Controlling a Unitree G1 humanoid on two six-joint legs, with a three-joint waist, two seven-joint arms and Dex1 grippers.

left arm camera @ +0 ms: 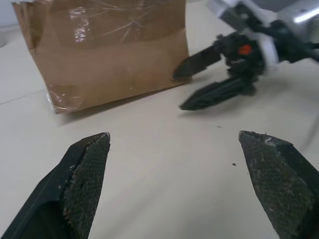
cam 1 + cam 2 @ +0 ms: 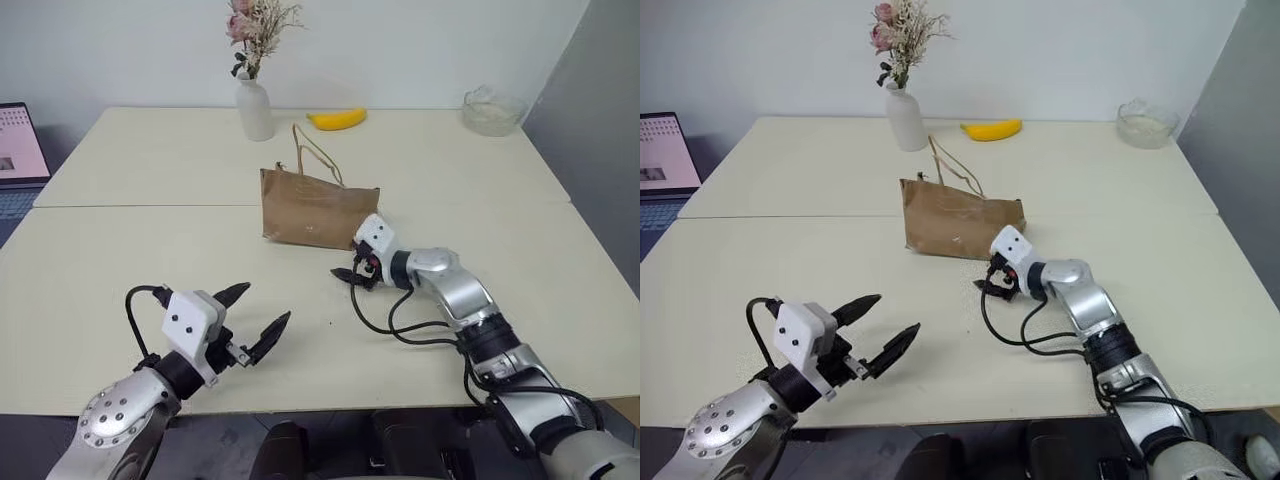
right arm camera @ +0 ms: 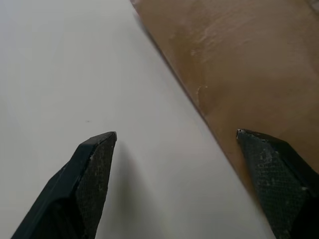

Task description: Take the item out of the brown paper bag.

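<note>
Bag: one brown paper bag on the surface, handles up; item inside, unseen.
Right tool: fingers spread, empty, just beside the bag's near right corner.
Left tool: spread, empty, well nearer than the bag.
Risk: light bag may slide or crumple if pushed.
Count: one bag, two tools.

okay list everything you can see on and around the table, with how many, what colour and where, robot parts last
brown paper bag: one, brown with tan loop handles, middle of the table.
table: one, cream, with a seam running across it.
vase: one, white, holding dried pinkish flowers, far side behind the bag.
banana: one, yellow, far side, right of the vase.
glass bowl: one, clear, far right corner.
laptop: one, screen lit, off the table's left edge.
left claw: one, black fingers, open, near left edge.
right claw: one, black fingers, open, low beside the bag's near right corner.
</note>
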